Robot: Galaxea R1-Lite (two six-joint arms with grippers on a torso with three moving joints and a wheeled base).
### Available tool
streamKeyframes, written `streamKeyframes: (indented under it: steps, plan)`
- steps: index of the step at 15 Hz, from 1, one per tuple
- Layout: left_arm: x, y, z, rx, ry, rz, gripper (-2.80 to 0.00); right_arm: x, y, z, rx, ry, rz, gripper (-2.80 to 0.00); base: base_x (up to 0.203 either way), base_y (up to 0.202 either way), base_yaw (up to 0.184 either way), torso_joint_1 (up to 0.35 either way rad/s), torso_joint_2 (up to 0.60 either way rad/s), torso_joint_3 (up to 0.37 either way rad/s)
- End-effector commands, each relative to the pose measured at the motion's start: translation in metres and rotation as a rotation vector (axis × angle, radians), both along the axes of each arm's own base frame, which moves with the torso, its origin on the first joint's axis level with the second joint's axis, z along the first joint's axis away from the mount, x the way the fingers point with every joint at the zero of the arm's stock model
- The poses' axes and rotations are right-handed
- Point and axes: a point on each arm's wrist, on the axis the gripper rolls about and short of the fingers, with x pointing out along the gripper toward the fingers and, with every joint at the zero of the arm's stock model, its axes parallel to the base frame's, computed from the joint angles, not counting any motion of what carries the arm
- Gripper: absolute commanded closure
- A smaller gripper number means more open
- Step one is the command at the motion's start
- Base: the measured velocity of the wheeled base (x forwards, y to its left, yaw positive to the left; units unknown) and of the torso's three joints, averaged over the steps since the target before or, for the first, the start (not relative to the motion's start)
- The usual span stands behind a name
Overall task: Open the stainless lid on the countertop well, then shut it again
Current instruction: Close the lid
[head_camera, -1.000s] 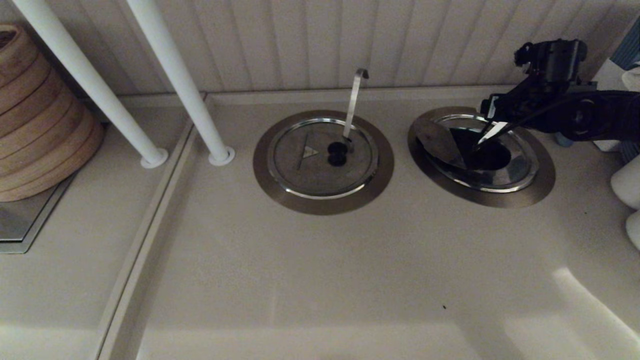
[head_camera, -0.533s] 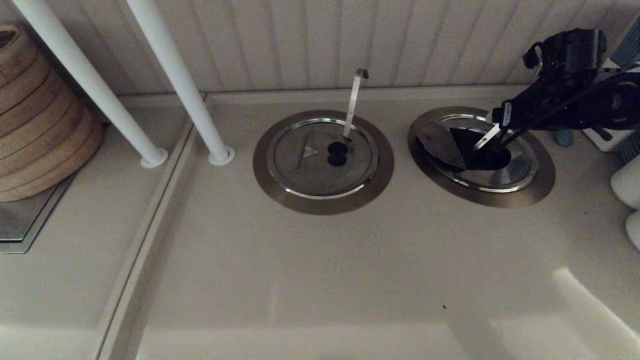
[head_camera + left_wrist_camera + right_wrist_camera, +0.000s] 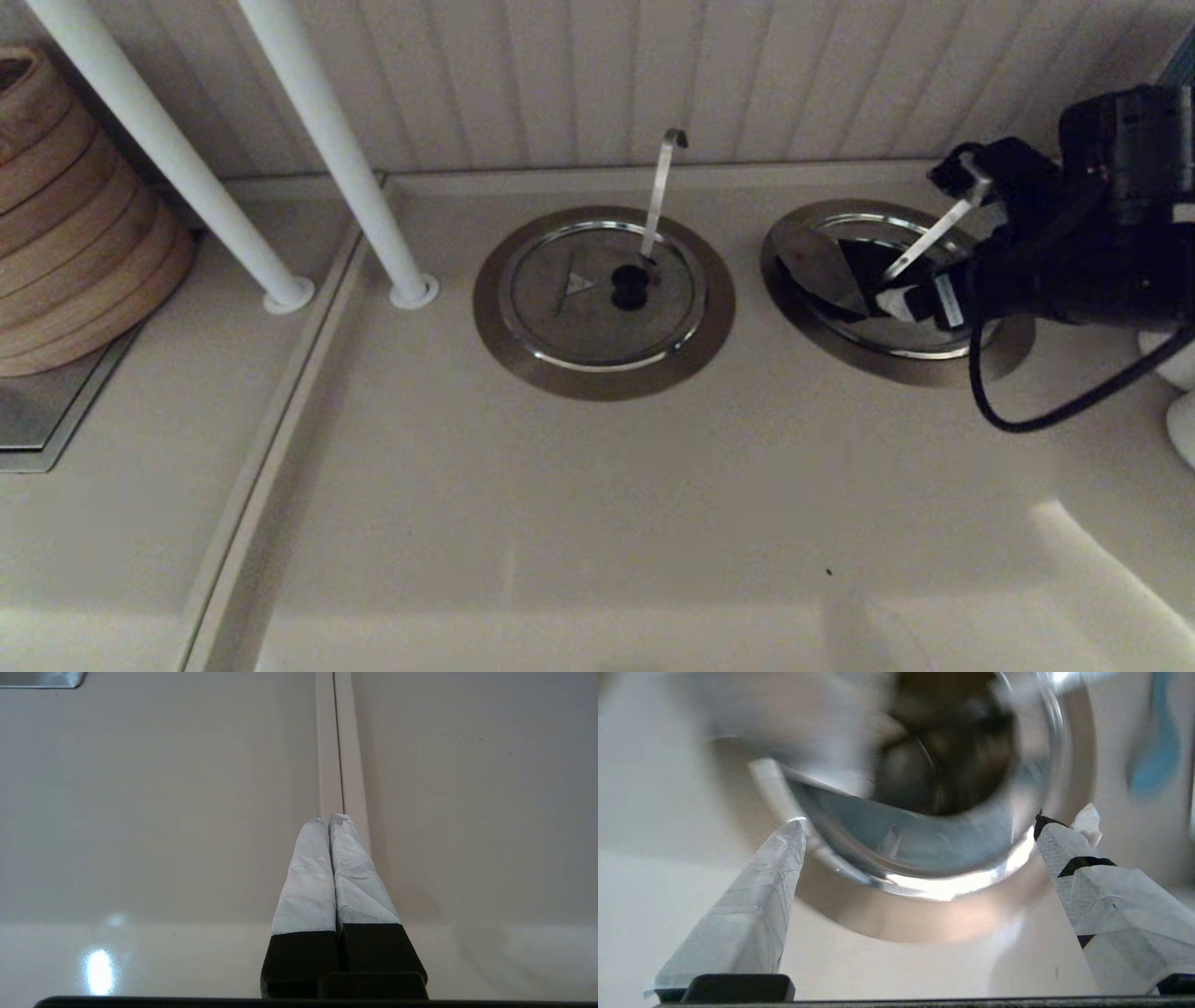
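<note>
The countertop well [image 3: 878,369] is at the right back, its brushed ring [image 3: 924,919] also showing close up in the right wrist view. The stainless lid [image 3: 817,261] is folded open: one half is tilted up at the left over the dark hole, and the other shiny half [image 3: 924,844] lies flat. Its black knob is hidden. The slanted ladle handle [image 3: 934,233] pokes out of the hole. My right gripper [image 3: 934,243] [image 3: 915,830] is open over the well's right side and holds nothing. My left gripper [image 3: 329,819] is shut over bare countertop, outside the head view.
A twin ring with a closed lid [image 3: 597,299] and an upright hooked handle [image 3: 663,187] lies left of the well. Two white poles [image 3: 336,159] and a bamboo steamer stack [image 3: 75,215] stand at the left. White objects [image 3: 1172,345] sit at the right edge, and a black cable [image 3: 1027,411] loops over the counter.
My right arm has swung from behind the well round to its right side and come nearer, uncovering more of the ladle handle. The lid stays folded open.
</note>
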Motion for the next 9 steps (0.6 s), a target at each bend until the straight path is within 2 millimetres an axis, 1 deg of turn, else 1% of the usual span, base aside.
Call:
streamKeyframes:
  steps: [1,3,5,7,9]
  plan:
    - [0.000,0.000,0.000,-0.001,0.001,0.001,0.00,-0.007,0.015,-0.006,-0.077,-0.096,0.092,-2.80,0.000,0.000,0.000,0.000,0.00,0.000]
    - [0.000,0.000,0.000,-0.001,0.001,0.000,0.00,-0.006,0.019,-0.012,-0.100,-0.100,0.112,-2.80,0.000,0.000,0.000,0.000,0.00,0.000]
    - [0.000,0.000,0.000,-0.001,0.001,0.000,0.00,-0.004,0.023,-0.013,-0.101,-0.150,0.125,-2.80,0.000,0.000,0.000,0.000,0.00,0.000]
    - [0.000,0.000,0.000,-0.001,0.001,0.000,0.00,0.006,0.035,-0.021,-0.092,-0.198,0.148,-2.80,0.000,0.000,0.000,0.000,0.00,0.000]
    - [0.000,0.000,0.000,-0.001,0.001,0.000,0.00,0.021,0.043,-0.036,-0.098,-0.228,0.157,-2.80,0.000,0.000,0.000,0.000,0.00,0.000]
